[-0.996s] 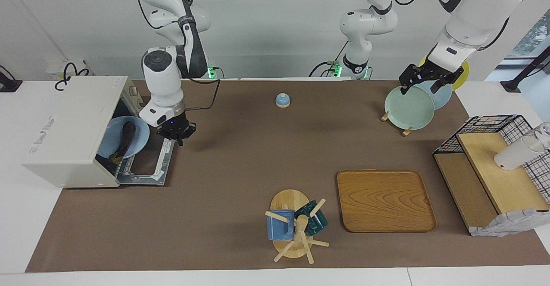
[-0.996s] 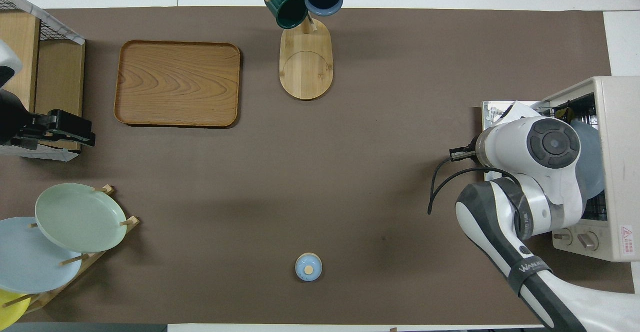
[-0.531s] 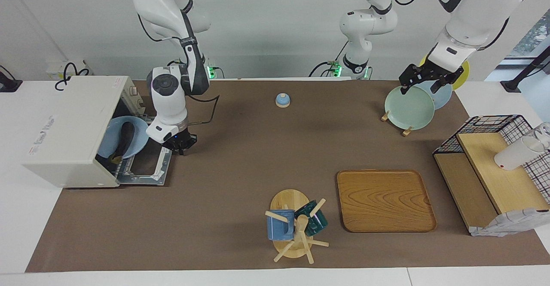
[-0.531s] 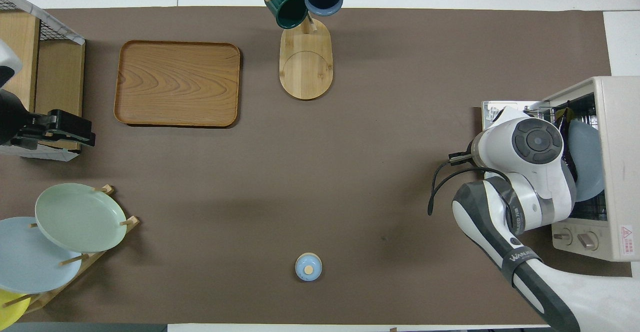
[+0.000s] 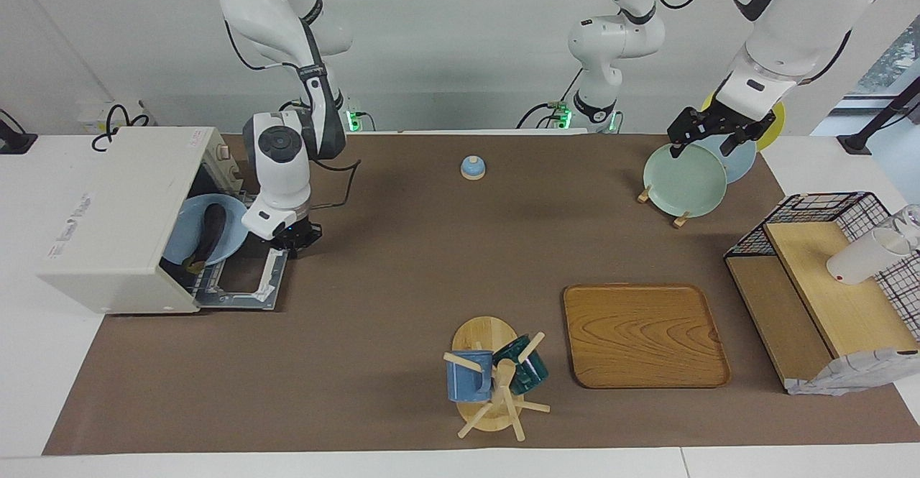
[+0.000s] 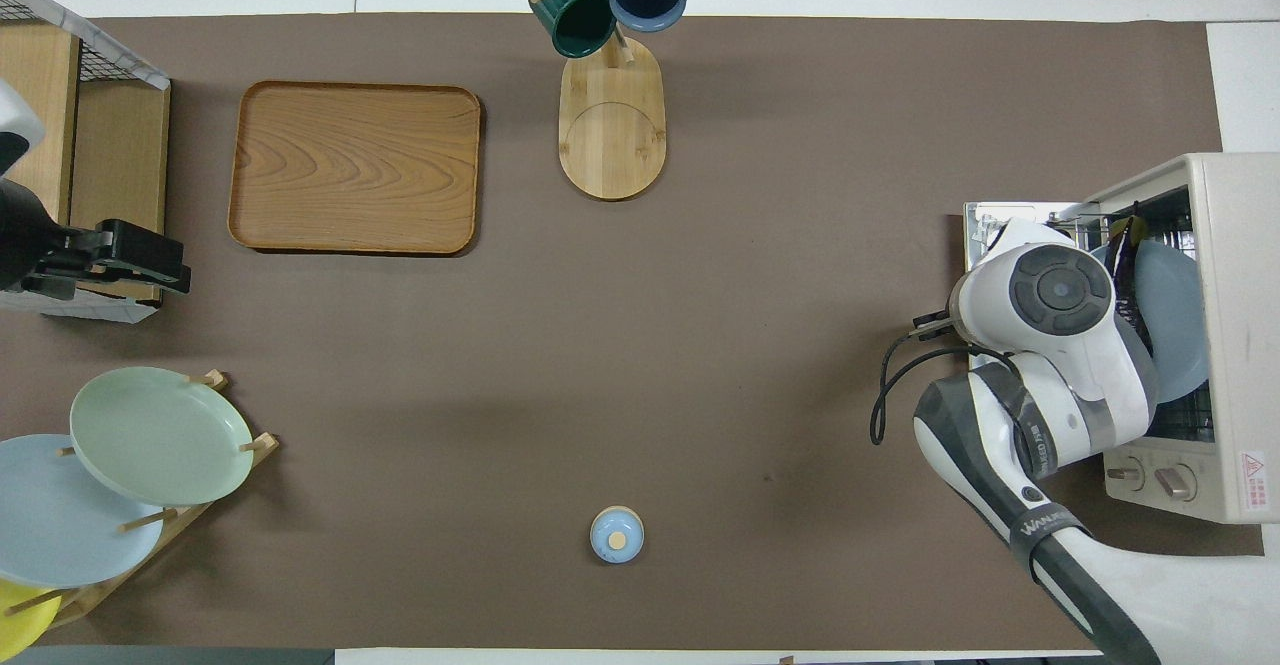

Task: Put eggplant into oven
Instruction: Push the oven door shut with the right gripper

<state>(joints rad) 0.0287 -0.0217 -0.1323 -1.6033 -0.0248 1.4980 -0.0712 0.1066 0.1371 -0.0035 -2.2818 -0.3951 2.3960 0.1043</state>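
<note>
Eggplant (image 5: 207, 232) seen on blue plate (image 5: 228, 248) inside oven (image 5: 118, 219), left of frame. Right hand (image 5: 296, 237) closed, empty, at lowered door (image 5: 241, 277); door should be lifted shut squarely. Left hand (image 5: 710, 134) open, waiting.

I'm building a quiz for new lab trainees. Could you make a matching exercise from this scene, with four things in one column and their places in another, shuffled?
Things:
1. eggplant
2. right claw
3. left claw
4. two mugs

Places:
A. over the plate rack
B. on the blue plate in the oven
C. hanging on the wooden mug tree
D. at the edge of the open oven door

Pairs: 1-B, 2-D, 3-A, 4-C
</note>
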